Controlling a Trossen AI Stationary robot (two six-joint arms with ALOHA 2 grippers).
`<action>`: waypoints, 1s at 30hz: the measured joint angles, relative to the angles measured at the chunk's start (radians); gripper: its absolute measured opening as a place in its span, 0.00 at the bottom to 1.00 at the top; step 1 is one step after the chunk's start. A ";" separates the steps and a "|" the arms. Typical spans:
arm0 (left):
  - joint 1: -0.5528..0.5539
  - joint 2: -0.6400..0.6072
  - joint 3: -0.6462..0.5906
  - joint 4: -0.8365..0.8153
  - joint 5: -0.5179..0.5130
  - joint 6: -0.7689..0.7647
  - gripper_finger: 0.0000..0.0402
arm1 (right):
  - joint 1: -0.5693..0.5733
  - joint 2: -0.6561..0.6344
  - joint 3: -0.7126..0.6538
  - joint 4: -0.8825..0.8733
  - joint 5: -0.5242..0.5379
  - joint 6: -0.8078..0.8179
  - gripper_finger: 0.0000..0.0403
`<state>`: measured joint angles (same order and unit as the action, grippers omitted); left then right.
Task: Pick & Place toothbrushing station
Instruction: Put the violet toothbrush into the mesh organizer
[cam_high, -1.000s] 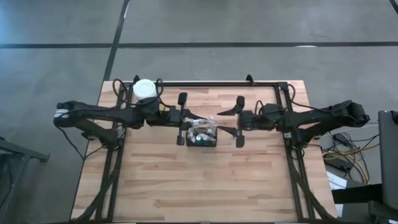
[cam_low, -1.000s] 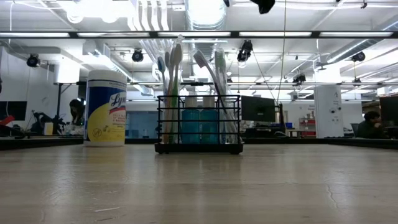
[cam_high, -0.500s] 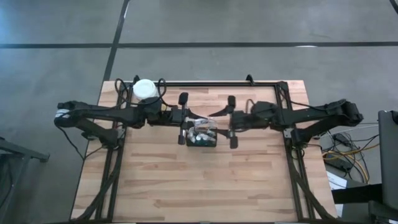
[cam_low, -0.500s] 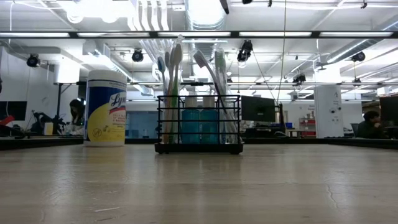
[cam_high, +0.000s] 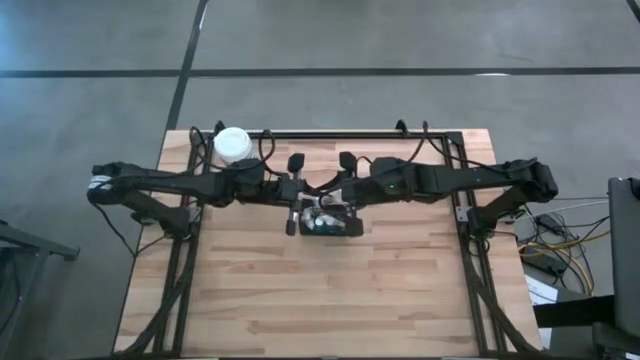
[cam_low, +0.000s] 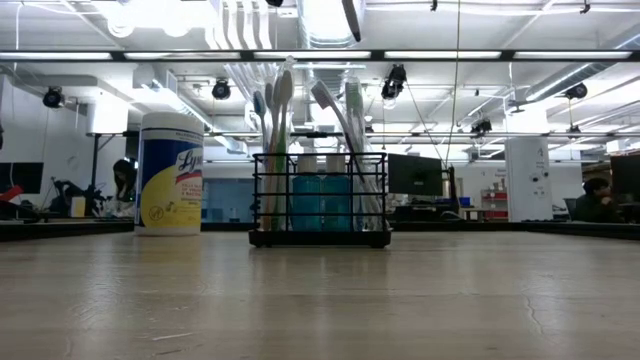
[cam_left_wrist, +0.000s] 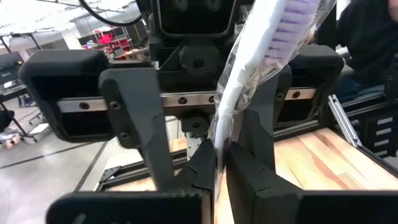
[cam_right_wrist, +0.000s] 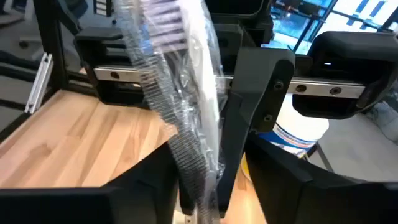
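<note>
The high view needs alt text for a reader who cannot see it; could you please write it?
Two dark arms meet from either side over a black wire caddy of toothbrushes on a wooden table. A white-lidded jar stands at the far left corner.

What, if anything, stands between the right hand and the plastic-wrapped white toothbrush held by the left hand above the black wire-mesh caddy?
Nothing visible does. The right hand is open, its fingers flanking the plastic-wrapped white toothbrush, which the left hand clamps above the black wire-mesh caddy.
</note>
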<state>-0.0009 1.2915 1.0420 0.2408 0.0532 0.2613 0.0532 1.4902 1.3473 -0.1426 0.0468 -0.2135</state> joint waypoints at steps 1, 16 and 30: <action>0.000 0.000 0.000 0.002 -0.001 -0.001 0.05 | 0.000 0.000 0.008 -0.017 0.002 0.000 0.40; 0.002 -0.006 0.032 0.018 -0.001 0.012 0.02 | 0.002 -0.039 -0.021 -0.106 -0.014 0.026 0.39; 0.006 -0.002 0.026 -0.006 0.001 0.007 0.02 | 0.000 -0.066 -0.016 -0.124 -0.032 0.026 0.41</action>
<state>0.0046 1.2900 1.0676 0.2352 0.0544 0.2680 0.0532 1.4242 1.3312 -0.2663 0.0149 -0.1871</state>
